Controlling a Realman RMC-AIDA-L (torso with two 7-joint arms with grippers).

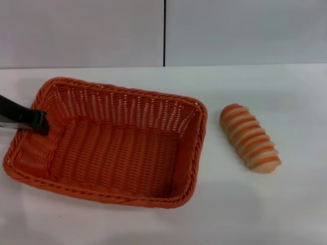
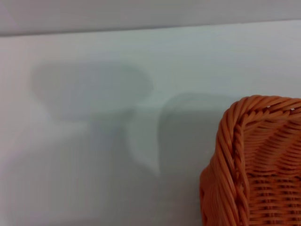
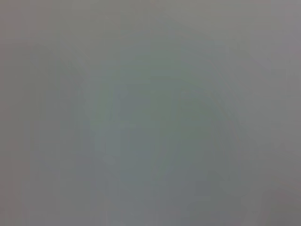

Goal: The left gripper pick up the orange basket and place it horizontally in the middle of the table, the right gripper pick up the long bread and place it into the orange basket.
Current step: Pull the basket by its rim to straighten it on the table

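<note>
One orange basket (image 1: 110, 143) is seen lying flat on the table (image 1: 286, 214), its long side running roughly across the head view though turned a little, so that it occupies the left and centre of the surface. Its inside is empty. At its left short end the left gripper (image 1: 40, 122) is met: a dark finger tip rests at the braided rim, on the inner side of the wall, with the rest of the arm leading off the edge of the view. Whether that rim is pinched between two fingers or merely touched by one cannot be told, since only one dark tip is visible. In the left wrist view only a rounded corner of the basket (image 2: 256, 165) and bare tabletop are shown. The long bread (image 1: 250, 138) is found to the right of the basket, near it but clearly apart, lying at a slant on the table. The right gripper is not shown in any view; the right wrist view gives only a blank grey field. The basket step is judged to be in hand, either at its close or in a last adjustment. Next, a release of the rim and a clear withdrawal of the left arm would be called for, after which the bread would need to be grasped across its middle and carried over the right wall into the basket.
</note>
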